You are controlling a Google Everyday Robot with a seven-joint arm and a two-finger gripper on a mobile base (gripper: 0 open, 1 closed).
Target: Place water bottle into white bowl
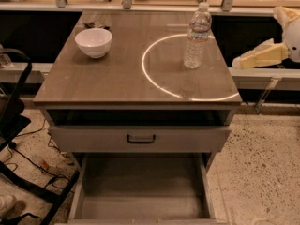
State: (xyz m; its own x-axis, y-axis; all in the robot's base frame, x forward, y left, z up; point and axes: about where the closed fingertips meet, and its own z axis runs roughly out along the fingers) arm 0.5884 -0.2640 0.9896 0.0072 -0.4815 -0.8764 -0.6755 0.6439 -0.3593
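Small round glossy white ceramic bowl (pixel 93 41): upright at the back left of the grey-brown wooden table top (pixel 108 81). Tall clear ribbed plastic water bottle (pixel 197 39), white screw cap, thin pale label band with print unreadable: upright at the back right, inside a bright ring of light (pixel 142 65). Cream-coloured gripper (pixel 243 61): off the table's right edge, right of the bottle and apart from it, tip towards it; fully open.
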